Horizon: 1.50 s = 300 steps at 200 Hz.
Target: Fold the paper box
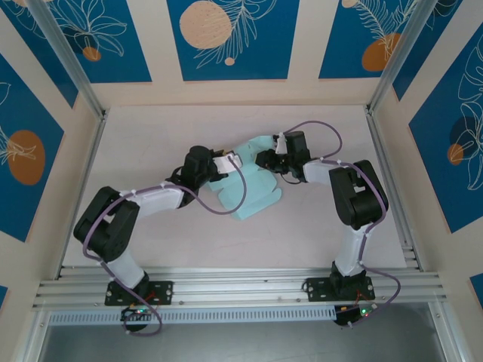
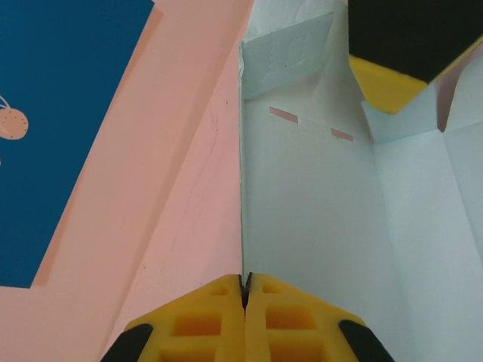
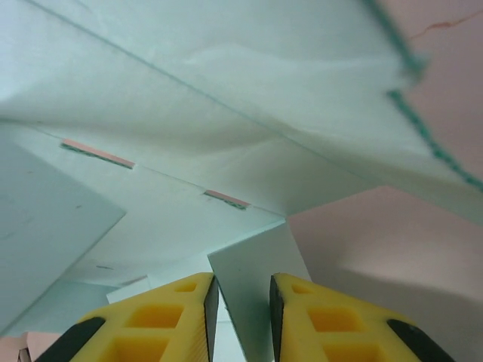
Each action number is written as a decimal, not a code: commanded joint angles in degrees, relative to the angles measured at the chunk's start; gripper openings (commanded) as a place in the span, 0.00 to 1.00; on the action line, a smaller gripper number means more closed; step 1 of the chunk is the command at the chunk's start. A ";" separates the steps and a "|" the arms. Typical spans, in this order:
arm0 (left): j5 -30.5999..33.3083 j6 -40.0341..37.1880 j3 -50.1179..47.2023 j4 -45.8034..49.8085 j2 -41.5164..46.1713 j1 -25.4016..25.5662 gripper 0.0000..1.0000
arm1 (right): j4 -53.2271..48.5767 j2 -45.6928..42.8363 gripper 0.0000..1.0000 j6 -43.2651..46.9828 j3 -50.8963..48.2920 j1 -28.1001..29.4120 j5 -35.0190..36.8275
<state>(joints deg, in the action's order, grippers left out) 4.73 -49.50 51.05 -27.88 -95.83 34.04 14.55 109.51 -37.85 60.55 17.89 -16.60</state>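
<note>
The paper box (image 1: 256,192) lies near the middle of the table (image 1: 151,241), between the two arms. It is a pale mint-blue die-cut card with its panels and flaps half raised. The left gripper (image 1: 230,163) reaches in from the left and is clamped on the card's edge — in the left wrist view its yellow fingers (image 2: 204,324) meet, with only the thin sheet edge running into the seam between them. The right gripper (image 1: 266,158) comes in from the opposite side, at the box's far end. Its yellow fingers (image 3: 181,309) stand apart with a narrow flap (image 3: 245,279) in the gap between them — whether they touch it I cannot tell. Two small slots (image 2: 285,114) pierce a fold line of the card.
</note>
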 commanded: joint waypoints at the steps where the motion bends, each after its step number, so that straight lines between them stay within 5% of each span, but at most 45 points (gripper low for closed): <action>1: 3.03 -3.07 0.55 -1.85 -1.39 1.30 0.00 | 2.29 -0.72 0.27 -2.17 -1.54 0.33 -1.15; 75: 10.66 -14.33 -2.38 -9.85 -4.22 6.37 0.00 | 0.94 -1.64 0.28 -1.53 -3.51 -0.16 -1.10; 163: 16.54 -24.06 -5.94 -25.72 -7.99 9.46 0.00 | -3.13 -13.56 0.30 0.27 -10.92 -2.41 0.13; 221: 14.68 -26.84 -4.69 -27.39 -9.25 9.61 0.00 | -8.47 -20.10 0.32 2.07 -10.14 -7.20 2.64; 300: 14.42 -28.16 -4.62 -29.77 -12.74 9.55 0.00 | -11.56 -8.48 0.36 2.15 4.89 -16.37 -8.54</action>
<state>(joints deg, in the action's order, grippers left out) 19.97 -75.85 46.02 -55.02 -107.87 43.24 5.13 95.42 -36.38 59.55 3.53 -19.35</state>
